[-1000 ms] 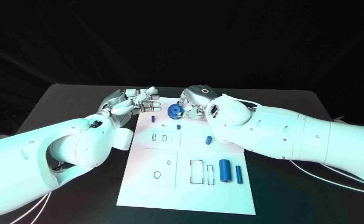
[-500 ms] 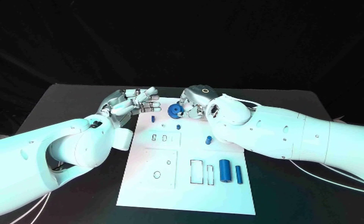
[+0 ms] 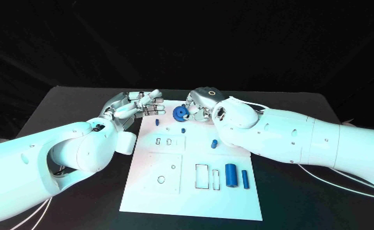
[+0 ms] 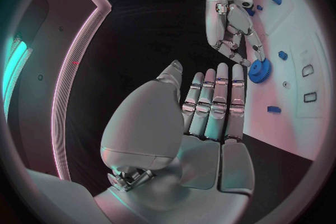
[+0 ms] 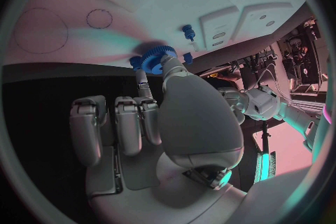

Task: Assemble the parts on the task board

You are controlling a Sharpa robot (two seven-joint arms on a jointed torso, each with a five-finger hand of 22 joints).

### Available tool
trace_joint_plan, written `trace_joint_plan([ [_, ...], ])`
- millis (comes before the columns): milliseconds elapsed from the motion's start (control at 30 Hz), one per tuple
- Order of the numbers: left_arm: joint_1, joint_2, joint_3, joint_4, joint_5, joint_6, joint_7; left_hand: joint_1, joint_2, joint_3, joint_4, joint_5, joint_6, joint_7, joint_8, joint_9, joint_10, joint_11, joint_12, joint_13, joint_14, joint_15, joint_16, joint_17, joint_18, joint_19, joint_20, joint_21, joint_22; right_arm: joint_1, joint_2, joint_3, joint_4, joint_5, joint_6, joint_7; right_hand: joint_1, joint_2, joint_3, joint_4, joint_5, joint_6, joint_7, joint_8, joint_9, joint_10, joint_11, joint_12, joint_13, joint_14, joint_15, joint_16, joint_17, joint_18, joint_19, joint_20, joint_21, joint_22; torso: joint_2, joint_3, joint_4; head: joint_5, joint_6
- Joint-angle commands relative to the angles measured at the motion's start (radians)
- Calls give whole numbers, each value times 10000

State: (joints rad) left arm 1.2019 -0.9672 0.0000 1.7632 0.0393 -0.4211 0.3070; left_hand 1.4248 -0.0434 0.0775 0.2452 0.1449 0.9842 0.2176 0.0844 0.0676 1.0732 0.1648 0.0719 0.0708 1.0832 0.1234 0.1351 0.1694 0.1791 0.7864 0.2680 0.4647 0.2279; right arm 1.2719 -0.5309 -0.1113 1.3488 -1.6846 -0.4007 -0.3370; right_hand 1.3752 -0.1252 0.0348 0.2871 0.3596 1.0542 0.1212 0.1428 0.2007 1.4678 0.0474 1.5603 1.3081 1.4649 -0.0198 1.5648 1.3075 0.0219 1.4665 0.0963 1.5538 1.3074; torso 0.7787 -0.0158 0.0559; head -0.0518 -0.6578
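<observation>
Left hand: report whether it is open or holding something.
Open. In the left wrist view the left hand has its fingers stretched out straight with nothing in them; the blue gear sits at the right hand.

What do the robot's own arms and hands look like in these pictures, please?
Both arms are smooth, rounded white shells with small dark screw holes. Each ends in a silver, segmented hand, left hand and right hand. Thin white cables trail beside the arms.
</observation>
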Motion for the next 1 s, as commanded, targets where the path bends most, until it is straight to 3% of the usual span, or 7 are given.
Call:
trace_joint_plan([
  [33,13,9,6,13,8,198,24,40,47,-4,-41,19,-35,15,-50,-9,-29,33,-37,-9,-55,39,-47,11,14,-75,24,65,11,-4,-2,1,16,-144,-39,-73,-76,19,45,7,-26,48,36,-31,-7,867,1,-62,2444,1059,17,60,2633,-167,900,-39,28,2471,2,3,6,-10,4],
  [833,13,2,6,9,8,218,-2,34,47,-6,-42,16,-41,19,-58,-9,-40,37,-43,-10,-63,43,-58,15,13,-88,28,70,13,-7,-27,3,60,-39,-258,121,-109,9,57,6,-4,59,32,-33,-5,868,-3,-62,2444,1059,14,60,2633,-167,902,-40,29,2474,0,-3,2,-12,19],
  [1000,13,-7,6,3,8,213,-1,31,47,-7,-44,15,-48,23,-65,-10,-53,42,-50,-12,-75,48,-70,15,12,-99,30,72,15,-7,-29,3,151,415,-424,700,-55,-33,197,-71,-95,-458,201,-401,-140,855,126,-75,2430,1059,100,60,2633,-154,865,7,-9,2433,-2,-3,0,-20,26],
])
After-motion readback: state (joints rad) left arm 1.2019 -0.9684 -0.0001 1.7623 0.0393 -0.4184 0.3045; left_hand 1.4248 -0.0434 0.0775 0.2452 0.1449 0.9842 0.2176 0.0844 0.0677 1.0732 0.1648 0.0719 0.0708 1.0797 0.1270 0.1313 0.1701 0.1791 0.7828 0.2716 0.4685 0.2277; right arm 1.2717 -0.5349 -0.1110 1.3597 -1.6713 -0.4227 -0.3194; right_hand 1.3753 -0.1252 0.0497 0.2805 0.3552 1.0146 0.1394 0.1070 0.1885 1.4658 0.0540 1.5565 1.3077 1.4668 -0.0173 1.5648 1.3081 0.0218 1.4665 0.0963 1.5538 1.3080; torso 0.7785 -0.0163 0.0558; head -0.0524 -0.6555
